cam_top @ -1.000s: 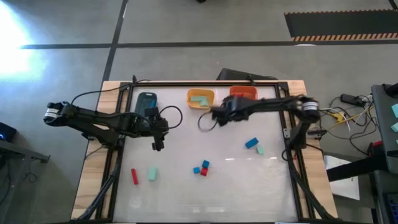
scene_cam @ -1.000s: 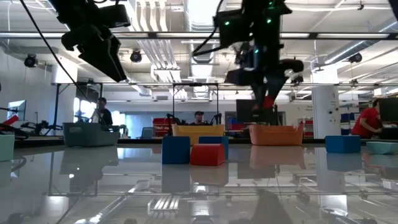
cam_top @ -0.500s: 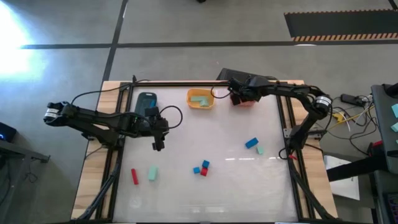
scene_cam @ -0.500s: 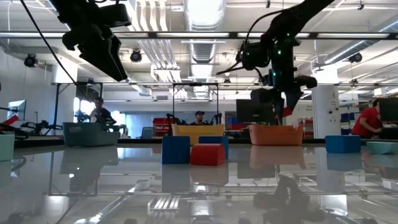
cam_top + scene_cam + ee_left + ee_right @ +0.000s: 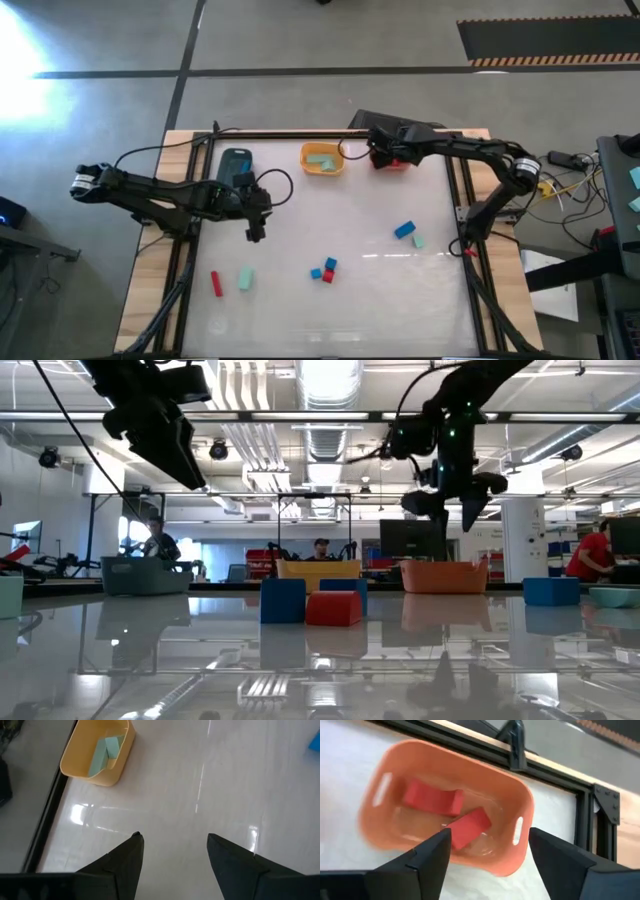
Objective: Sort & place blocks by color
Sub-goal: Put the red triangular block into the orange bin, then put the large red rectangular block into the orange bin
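— Step in hand, by the look of it: dropping red into the orange bin (image 5: 447, 817). Right gripper (image 5: 385, 152) hovering directly over that bin, fingers (image 5: 417, 865) spread wide, nothing between them.

— Holding anything?

— No. Two red blocks in the bin: a bar (image 5: 432, 798) lying flat, a second one (image 5: 468, 827) tilted, possibly just landing. Can't tell whether at rest.

— Doing it well means what?

— Probably: lifting straight up off the bin, clear of the rim, before swinging away. No brushing the bin wall, light enough to slide. Then on to the next red piece.

— Where, relative to the orange bin?

— Red bar (image 5: 215, 284) far off, towards the near left corner of the worktop (image 5: 350, 310), beside a teal block (image 5: 245, 279). Small red cube (image 5: 327, 276) nearer the middle, touching two blue cubes (image 5: 322, 269). Tight cluster, so a narrow, well-aligned grasp needed there, or the blue ones get dragged. Blue block (image 5: 404, 230) and a teal one (image 5: 418, 240) closest, on the bin's own side.

— Other arm?

— Left gripper (image 5: 254, 232) waiting above the worktop, well to the left of the orange bin, past the yellow bin (image 5: 322, 160). Fingers (image 5: 120, 865) parted, empty, bare worktop between them. Teal pieces (image 5: 107, 751) already in the yellow bin. Grey bin (image 5: 236, 163) further left again; contents not made out.
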You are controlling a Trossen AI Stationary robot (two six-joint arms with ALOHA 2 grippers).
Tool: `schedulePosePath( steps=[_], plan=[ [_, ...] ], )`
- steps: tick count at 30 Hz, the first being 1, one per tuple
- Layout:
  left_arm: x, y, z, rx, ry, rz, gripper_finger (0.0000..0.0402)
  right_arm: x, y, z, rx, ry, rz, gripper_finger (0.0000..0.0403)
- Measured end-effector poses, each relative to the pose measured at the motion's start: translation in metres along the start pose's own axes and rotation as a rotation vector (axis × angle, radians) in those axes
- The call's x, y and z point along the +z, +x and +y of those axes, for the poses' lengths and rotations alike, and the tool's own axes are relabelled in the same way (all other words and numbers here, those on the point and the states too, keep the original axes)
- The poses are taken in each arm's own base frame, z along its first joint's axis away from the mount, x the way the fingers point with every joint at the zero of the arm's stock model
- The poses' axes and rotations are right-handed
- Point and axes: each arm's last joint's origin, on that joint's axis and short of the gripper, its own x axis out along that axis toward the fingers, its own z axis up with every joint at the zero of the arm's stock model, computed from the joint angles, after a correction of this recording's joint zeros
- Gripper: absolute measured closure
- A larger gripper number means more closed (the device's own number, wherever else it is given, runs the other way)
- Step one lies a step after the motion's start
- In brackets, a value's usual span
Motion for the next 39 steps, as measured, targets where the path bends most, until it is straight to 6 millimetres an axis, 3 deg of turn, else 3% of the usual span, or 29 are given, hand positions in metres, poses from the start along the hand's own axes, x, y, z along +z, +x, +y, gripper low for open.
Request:
schedulePosePath(
  steps=[7,16,25,32,39],
  plan=[
    [-0.001,0.001,-0.001,0.001,-0.246,0.005,0.0199,-0.029,-0.028,0.03,0.13,-0.205,-0.105,0.0186],
    [-0.019,0.025,-0.018,-0.04,-0.532,0.172,0.0199,-0.075,-0.044,0.057,0.391,-0.434,-0.36,0.0223],
    [-0.039,0.026,-0.059,-0.145,-0.743,0.615,0.0199,-0.07,-0.072,0.036,0.749,-0.451,-0.648,0.0259],
    [-0.052,-0.004,-0.092,-0.068,-0.828,0.914,0.0199,-0.062,-0.097,0.018,0.796,-0.445,-0.813,0.0281],
    [-0.071,-0.025,-0.11,0.05,-0.965,0.997,0.0199,-0.061,-0.107,0.01,0.815,-0.481,-0.875,0.0296]
  ],
)
